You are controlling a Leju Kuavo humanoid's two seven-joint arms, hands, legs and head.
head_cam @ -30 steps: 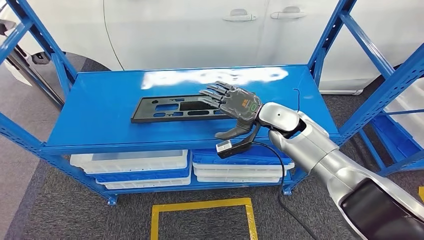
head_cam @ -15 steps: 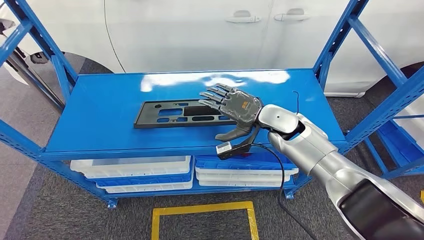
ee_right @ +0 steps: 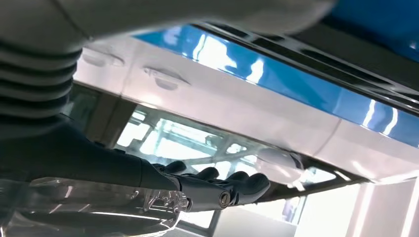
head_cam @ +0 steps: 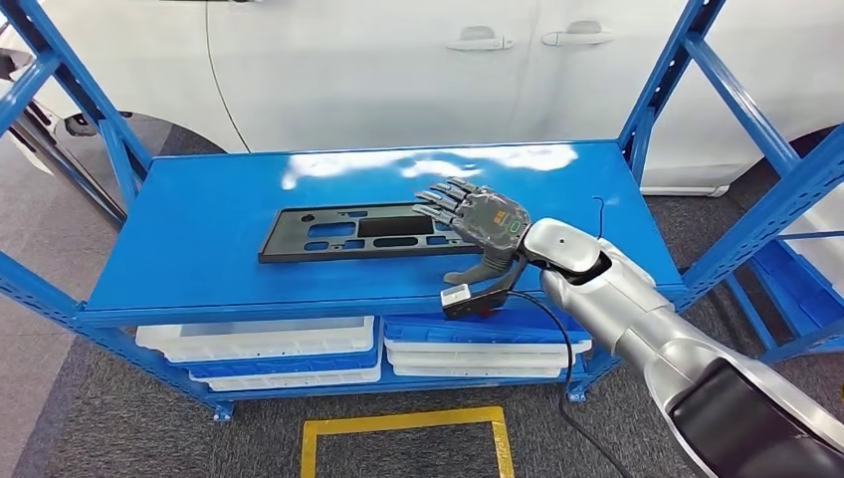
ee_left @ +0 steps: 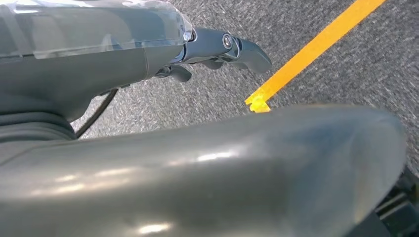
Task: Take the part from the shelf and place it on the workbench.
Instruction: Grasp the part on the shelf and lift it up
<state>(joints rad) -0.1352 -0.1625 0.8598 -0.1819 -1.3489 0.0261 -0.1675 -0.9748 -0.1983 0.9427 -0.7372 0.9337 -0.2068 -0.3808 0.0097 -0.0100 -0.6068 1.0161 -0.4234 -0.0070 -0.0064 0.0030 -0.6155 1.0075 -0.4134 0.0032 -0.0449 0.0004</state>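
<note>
Right hand spread over the end of the part on the shelf

The right hand [head_cam: 480,221] hovers open, holding nothing, above the near end of the flat black part [head_cam: 350,231] on the blue shelf [head_cam: 199,239]. Grabbing one end could tip or slide this thin part off.

One black part [head_cam: 353,231] is lying on one blue shelf [head_cam: 199,239]. Four white trays [head_cam: 259,334] are sitting stacked beneath it, two on each side. Two door handles [head_cam: 478,39] are showing on the one white car [head_cam: 378,70] behind.
</note>
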